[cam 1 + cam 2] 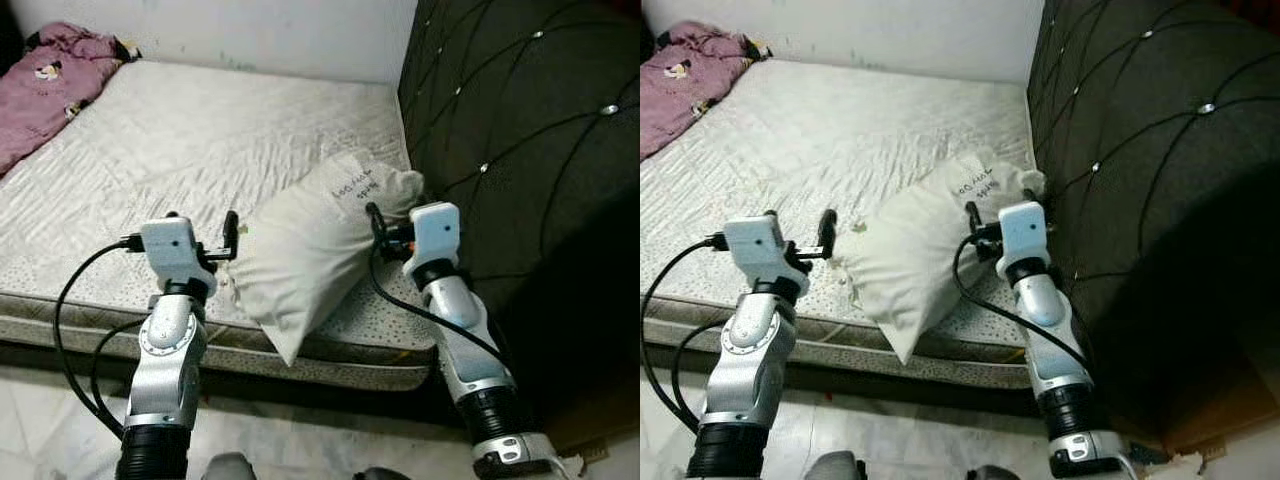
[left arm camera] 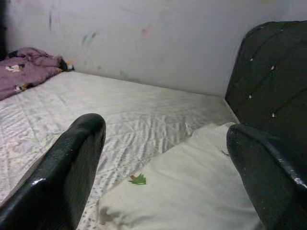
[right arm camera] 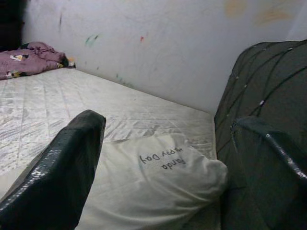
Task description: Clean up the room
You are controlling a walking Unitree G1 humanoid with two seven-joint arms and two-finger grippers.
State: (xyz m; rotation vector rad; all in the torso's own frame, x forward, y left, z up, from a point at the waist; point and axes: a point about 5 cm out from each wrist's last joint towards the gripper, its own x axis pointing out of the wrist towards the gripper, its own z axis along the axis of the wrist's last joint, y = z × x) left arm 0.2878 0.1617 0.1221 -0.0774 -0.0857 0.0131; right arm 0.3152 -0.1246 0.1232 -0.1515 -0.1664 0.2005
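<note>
here, a plump off-white pillow (image 1: 315, 245) bears dark handwriting.

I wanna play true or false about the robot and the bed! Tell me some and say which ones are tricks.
1. The pillow lies on the mattress. True.
2. The pillow has writing on it. True.
3. The left gripper is squeezing a toy. False: it is open and holds nothing.
4. The purple blanket covers the pillow. False: it lies at the far corner.
5. The right gripper is open beside the pillow. True.
</note>
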